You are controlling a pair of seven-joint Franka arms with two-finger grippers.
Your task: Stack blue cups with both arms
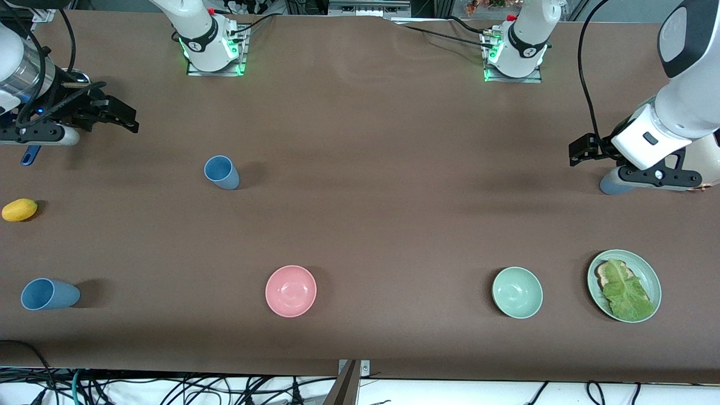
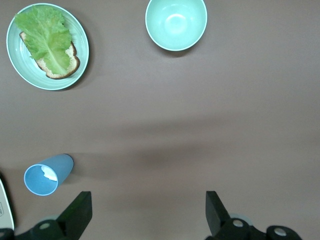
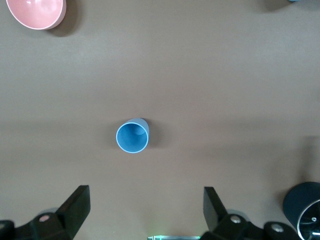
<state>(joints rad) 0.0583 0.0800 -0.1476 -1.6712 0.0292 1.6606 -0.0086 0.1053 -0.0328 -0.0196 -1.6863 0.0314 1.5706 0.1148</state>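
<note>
Both grippers hang wide open and empty: left gripper (image 1: pixel 579 153) at 3 o'clock over the desk (image 1: pixel 382 169), right gripper (image 1: pixel 121 115) at 10 o'clock. One blue cup (image 1: pixel 221 172) stands upright toward 10 o'clock, another cup (image 1: pixel 49 294) at 8 o'clock, a third cup (image 2: pixel 48 174) beneath the left arm.

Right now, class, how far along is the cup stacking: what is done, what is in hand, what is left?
Done: nothing; no cup sits in another. One blue cup stands apart, a second is nearest the front camera, a third is under the left arm. In hand: nothing; the right gripper and left gripper are both open. Left: every pickup and the stacking.
</note>
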